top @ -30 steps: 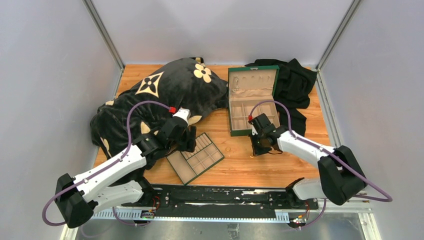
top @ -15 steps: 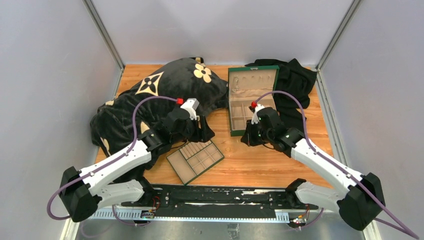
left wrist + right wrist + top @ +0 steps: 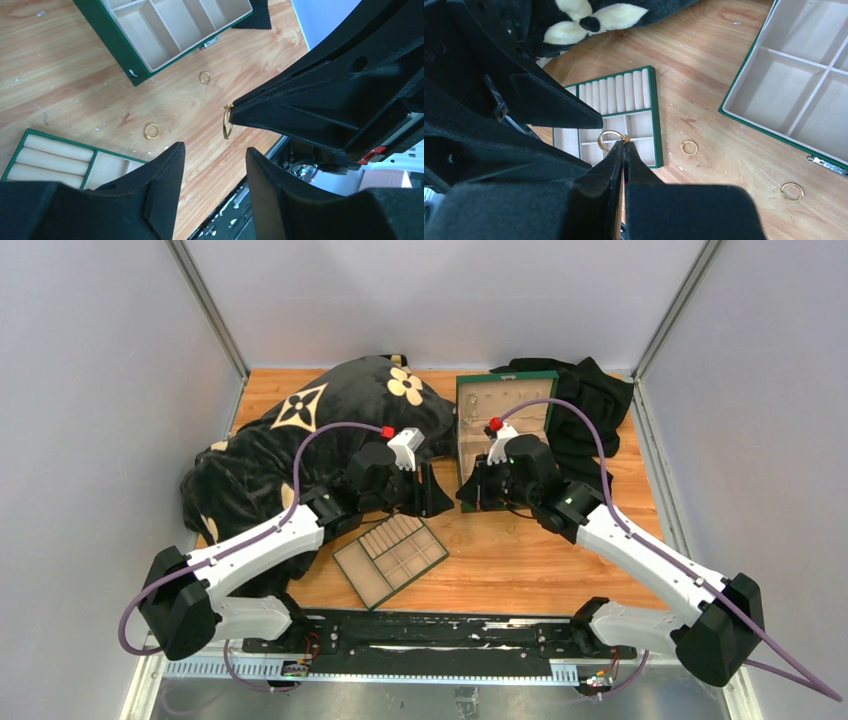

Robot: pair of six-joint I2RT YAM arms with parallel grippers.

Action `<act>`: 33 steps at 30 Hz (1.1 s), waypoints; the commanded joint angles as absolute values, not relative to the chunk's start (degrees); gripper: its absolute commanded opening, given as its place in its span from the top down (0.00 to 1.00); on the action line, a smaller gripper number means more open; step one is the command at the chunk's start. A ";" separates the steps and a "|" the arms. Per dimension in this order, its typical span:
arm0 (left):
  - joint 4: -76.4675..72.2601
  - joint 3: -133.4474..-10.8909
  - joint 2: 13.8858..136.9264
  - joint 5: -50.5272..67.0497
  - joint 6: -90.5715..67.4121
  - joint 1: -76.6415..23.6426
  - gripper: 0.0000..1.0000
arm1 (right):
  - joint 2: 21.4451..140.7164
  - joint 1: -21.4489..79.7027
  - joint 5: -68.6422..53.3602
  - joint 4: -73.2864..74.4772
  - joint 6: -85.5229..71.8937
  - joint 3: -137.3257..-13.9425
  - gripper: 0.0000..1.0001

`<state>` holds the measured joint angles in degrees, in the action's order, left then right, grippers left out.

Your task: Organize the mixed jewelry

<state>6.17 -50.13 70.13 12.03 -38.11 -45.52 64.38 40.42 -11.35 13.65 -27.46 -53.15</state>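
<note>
My right gripper (image 3: 624,143) is shut on a thin gold ring (image 3: 610,137) and holds it in the air behind and right of the flat green tray (image 3: 654,115). The ring also shows in the left wrist view (image 3: 227,121), at the tip of the right gripper's fingers. My left gripper (image 3: 214,149) is open and empty, just below and facing that ring. Two more gold rings (image 3: 689,148) (image 3: 792,191) lie on the wood between the tray and the green box (image 3: 774,100). In the top view both grippers (image 3: 432,495) (image 3: 466,492) meet at the box's near left corner. No silvery cluster shows.
A black plush pillow with cream flowers (image 3: 330,420) fills the back left, under the left arm. A black cloth (image 3: 590,410) lies behind and right of the open box (image 3: 462,440). The tray (image 3: 352,583) sits near the front rail (image 3: 430,630).
The right gripper has risen from the table with the gold ring and moved left and back. The left gripper has moved right and back to meet it.
</note>
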 commanded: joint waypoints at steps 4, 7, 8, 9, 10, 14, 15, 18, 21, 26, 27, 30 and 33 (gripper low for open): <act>4.55 -51.90 69.78 11.24 -37.53 -45.79 0.55 | 65.17 41.69 -10.81 12.75 -28.10 -54.84 1.00; 3.85 -51.54 69.35 10.75 -37.61 -45.79 0.58 | 65.37 41.75 -10.90 12.82 -27.99 -55.01 1.00; 3.64 -51.34 69.30 10.57 -37.62 -45.71 0.59 | 65.41 41.78 -10.98 12.76 -27.92 -55.01 1.00; 3.36 -51.33 69.22 10.41 -37.69 -45.72 0.59 | 65.46 41.76 -11.00 12.75 -27.89 -55.02 1.00; 3.26 -51.33 69.25 10.27 -37.81 -45.70 0.59 | 65.48 41.82 -11.05 12.72 -27.85 -55.10 1.00; 2.69 -51.18 68.97 8.97 -38.94 -45.54 0.60 | 65.67 41.83 -11.71 12.47 -27.77 -55.15 1.00; 2.26 -51.01 68.79 8.97 -39.08 -45.53 0.59 | 65.72 41.84 -11.81 12.49 -27.69 -55.21 1.00; 1.85 -50.51 68.59 8.95 -39.41 -45.46 0.61 | 65.74 41.81 -11.68 12.45 -27.38 -55.25 1.00; 1.32 -50.17 68.79 9.53 -39.86 -45.14 0.64 | 65.83 41.82 -11.68 12.35 -27.28 -55.36 1.00; 0.28 -49.29 68.93 11.07 -40.83 -44.76 0.69 | 65.87 41.86 -11.79 12.29 -27.20 -55.44 1.00; 0.28 -49.23 69.05 11.27 -41.07 -44.69 0.69 | 65.76 41.90 -11.80 12.18 -27.26 -55.39 1.00; 0.33 -49.13 69.47 11.59 -41.35 -44.57 0.69 | 65.42 41.91 -11.70 12.33 -27.16 -55.36 1.00; 0.27 -49.09 69.70 12.15 -41.56 -44.56 0.70 | 65.13 41.90 -11.71 12.45 -27.04 -55.24 1.00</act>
<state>1.74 -49.78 69.76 10.90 -40.95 -44.95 65.63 40.91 -11.44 12.80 -27.46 -53.76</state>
